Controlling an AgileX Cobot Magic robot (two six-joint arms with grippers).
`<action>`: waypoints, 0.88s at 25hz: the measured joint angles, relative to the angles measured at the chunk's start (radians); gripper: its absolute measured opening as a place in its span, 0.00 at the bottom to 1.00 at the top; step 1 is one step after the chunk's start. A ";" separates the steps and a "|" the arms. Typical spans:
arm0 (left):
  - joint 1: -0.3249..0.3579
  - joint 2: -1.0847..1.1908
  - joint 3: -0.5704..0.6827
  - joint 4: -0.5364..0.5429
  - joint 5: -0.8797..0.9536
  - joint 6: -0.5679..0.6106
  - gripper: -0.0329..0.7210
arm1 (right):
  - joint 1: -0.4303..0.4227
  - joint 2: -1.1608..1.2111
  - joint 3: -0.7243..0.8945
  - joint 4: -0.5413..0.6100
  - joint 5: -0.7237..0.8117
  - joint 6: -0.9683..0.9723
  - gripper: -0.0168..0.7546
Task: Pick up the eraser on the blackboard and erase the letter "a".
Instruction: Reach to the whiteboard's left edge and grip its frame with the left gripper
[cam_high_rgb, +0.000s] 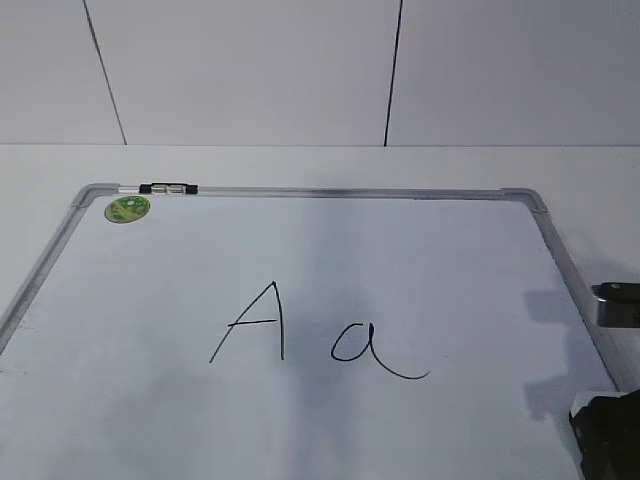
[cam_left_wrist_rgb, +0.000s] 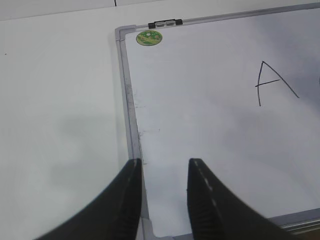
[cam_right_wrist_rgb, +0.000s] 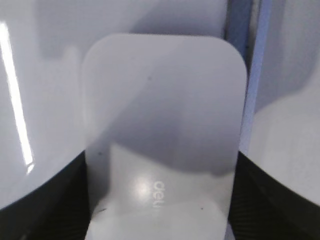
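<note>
The blackboard (cam_high_rgb: 150, 330) is a white board in a grey metal frame lying flat on the table. The cursive letter "a" (cam_high_rgb: 365, 345) is written right of its middle. The eraser (cam_right_wrist_rgb: 160, 125), a white rounded block with small grey lettering, sits between my right gripper's (cam_right_wrist_rgb: 161, 167) black jaws, which press on its two long sides. In the exterior view the eraser (cam_high_rgb: 617, 303) and right gripper (cam_high_rgb: 605, 435) are at the board's right edge and cast shadows on it. My left gripper (cam_left_wrist_rgb: 165, 167) is open and empty over the board's near left corner (cam_left_wrist_rgb: 200, 100).
A capital "A" (cam_high_rgb: 255, 322) stands left of the "a"; it also shows in the left wrist view (cam_left_wrist_rgb: 272, 82). A round green sticker (cam_high_rgb: 127, 209) and a black-silver clip (cam_high_rgb: 168, 188) sit at the board's far left corner. White table surrounds the board; a panelled wall stands behind.
</note>
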 joint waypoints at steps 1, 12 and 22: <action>0.000 0.000 0.000 0.000 0.000 0.000 0.36 | 0.000 0.000 0.000 0.000 0.000 0.000 0.74; 0.000 0.000 0.000 0.000 0.000 0.000 0.36 | 0.000 0.000 -0.034 -0.016 0.056 0.000 0.74; 0.000 0.000 0.000 0.000 0.000 0.000 0.36 | 0.000 0.000 -0.076 -0.018 0.124 0.000 0.74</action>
